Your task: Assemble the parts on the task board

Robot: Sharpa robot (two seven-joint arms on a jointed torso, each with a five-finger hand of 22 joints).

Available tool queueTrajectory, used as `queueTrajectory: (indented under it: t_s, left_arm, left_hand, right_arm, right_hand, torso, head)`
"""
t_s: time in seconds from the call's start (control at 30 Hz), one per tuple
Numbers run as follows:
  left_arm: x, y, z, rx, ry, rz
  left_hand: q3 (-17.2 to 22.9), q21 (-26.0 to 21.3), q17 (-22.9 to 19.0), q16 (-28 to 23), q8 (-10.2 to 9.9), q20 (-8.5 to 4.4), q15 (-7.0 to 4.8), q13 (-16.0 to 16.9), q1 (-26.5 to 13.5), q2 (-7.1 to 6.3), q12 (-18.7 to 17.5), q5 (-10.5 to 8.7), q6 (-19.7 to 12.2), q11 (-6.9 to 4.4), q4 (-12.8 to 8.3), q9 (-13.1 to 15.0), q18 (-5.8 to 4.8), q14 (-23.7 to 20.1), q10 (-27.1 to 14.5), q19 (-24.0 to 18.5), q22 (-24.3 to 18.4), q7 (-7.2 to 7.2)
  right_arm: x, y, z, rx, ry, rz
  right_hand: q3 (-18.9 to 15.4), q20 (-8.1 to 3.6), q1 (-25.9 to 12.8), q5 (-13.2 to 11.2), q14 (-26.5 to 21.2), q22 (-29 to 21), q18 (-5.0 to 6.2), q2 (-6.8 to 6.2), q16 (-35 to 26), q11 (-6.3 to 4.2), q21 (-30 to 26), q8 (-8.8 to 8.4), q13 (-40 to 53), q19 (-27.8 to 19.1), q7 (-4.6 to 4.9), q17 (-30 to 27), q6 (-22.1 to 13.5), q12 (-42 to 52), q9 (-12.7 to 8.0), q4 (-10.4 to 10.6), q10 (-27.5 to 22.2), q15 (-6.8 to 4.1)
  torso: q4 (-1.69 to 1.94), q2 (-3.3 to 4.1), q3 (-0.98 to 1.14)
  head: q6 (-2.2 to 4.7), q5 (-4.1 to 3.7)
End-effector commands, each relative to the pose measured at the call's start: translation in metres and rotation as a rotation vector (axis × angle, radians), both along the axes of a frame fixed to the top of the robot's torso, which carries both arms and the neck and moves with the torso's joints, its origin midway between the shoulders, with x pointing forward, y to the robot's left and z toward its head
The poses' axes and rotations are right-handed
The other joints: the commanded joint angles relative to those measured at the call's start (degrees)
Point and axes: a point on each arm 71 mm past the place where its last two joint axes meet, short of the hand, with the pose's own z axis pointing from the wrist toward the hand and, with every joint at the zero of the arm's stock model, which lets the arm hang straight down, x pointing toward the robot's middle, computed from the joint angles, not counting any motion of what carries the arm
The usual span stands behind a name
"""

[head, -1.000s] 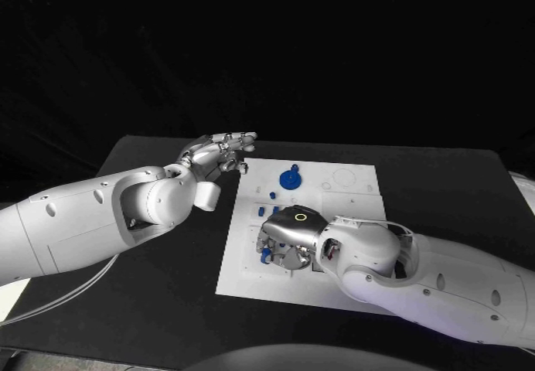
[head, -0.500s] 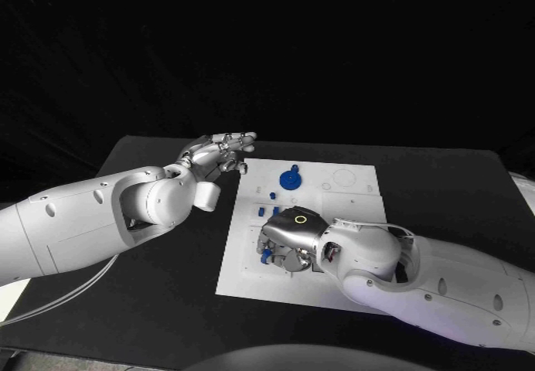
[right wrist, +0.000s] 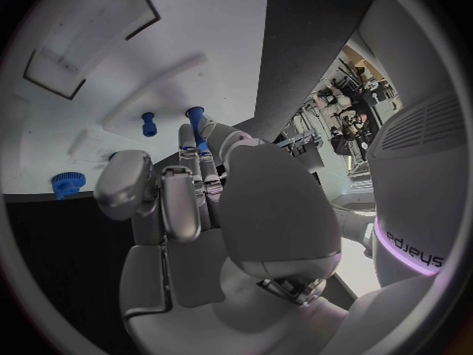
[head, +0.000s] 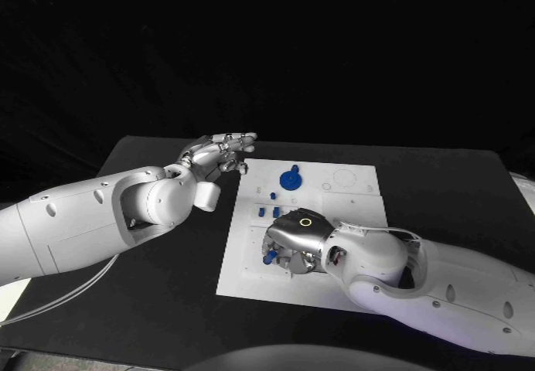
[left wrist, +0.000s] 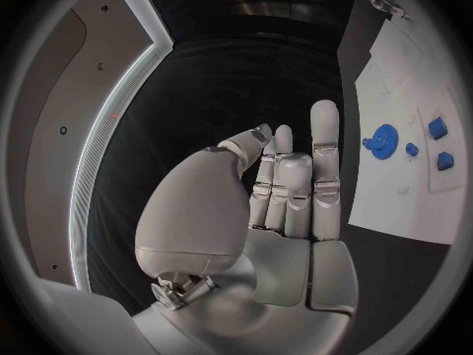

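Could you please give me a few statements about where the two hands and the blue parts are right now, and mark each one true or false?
1. The right hand is over the white board. True.
2. The left hand holds the blue gear. False: it holds nothing, and the gear lies on the board apart from it.
3. The right hand's fingers pinch a blue peg. True.
4. The left hand rests flat on the board's middle. False: it is raised beside the board's far corner, fingers upright.
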Motion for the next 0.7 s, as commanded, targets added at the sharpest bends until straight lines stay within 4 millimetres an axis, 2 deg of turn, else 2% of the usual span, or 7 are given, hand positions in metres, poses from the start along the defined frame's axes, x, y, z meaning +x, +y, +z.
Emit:
queueTrajectory:
  t_s: [0.03,0.23,0.33,0.7]
  left_arm:
    - [-0.0005,-0.002,0.001,-0.008,-0.006,-0.019]
    - [-0.0004,-0.0022,0.0009,-0.008,-0.005,-0.02]
    - [-0.0005,-0.0024,0.0009,-0.008,-0.005,-0.021]
    - [-0.001,-0.0027,0.0011,-0.008,-0.005,-0.022]
  left_hand:
    - [-0.2,-0.2,0.0,-0.2,0.4,-0.09,-0.08,0.1,0.0,0.13,0.3,0.24,-0.5,0.12,-0.3,0.0,0.87,-0.3,-0.4,-0.3,0.0,-0.12]
    - [-0.2,-0.3,-0.1,-0.2,0.4,-0.09,-0.07,0.1,0.0,0.14,0.4,0.23,-0.5,0.14,-0.3,0.0,0.89,-0.3,-0.5,-0.3,-0.1,-0.1]
    - [-0.2,-0.5,-0.1,-0.2,0.5,-0.07,-0.06,0.1,0.0,0.15,0.6,0.22,-0.6,0.16,-0.4,0.0,0.91,-0.3,-0.6,-0.3,-0.2,-0.08]
    - [-0.2,-0.5,-0.1,-0.2,0.5,-0.07,-0.06,0.1,0.0,0.15,0.6,0.22,-0.6,0.16,-0.4,0.0,0.91,-0.3,-0.6,-0.3,-0.2,-0.08]
  right_arm:
    - [0.0001,-0.0017,-0.0012,-0.021,-0.011,-0.008]
    - [0.0009,-0.0019,-0.0024,-0.026,-0.001,-0.011]
    - [0.0015,-0.0007,-0.0031,-0.031,0.003,-0.012]
    - [0.0064,0.0047,-0.007,-0.058,-0.005,-0.017]
  right_hand:
    - [-0.2,-0.24,-0.3,0.2,2.5,0.1,0.28,0.11,0.2,-0.33,-0.1,0.18,0.0,-0.2,-0.02,0.1,0.6,-0.3,0.2,-0.1,0.2,-0.05]
    - [-0.2,-0.24,-0.3,0.2,2.4,0.0,0.3,0.09,0.1,-0.33,-0.2,0.17,0.1,-0.2,-0.03,0.0,0.6,-0.3,0.2,-0.1,0.2,-0.06]
    - [-0.3,-0.24,-0.4,0.2,2.4,-0.1,0.31,0.05,0.1,-0.33,-0.2,0.15,0.0,-0.2,-0.03,-0.1,0.6,-0.4,0.2,-0.1,0.2,-0.06]
    - [-0.6,-0.19,-1.0,0.2,2.4,-0.2,0.32,-0.12,0.0,-0.21,-0.3,-0.15,0.0,-0.3,0.05,-0.2,0.2,-0.6,0.2,0.0,-0.2,-0.01]
  torso:
    - [0.01,-0.01,0.02]
    - [0.01,-0.02,-0.01]
    - [-0.02,0.05,-0.07]
    - [0.11,0.01,-0.09]
  head:
    - [0.06,0.0]
    - [0.2,0.0]
    - [0.15,-0.05]
    - [-0.08,-0.11]
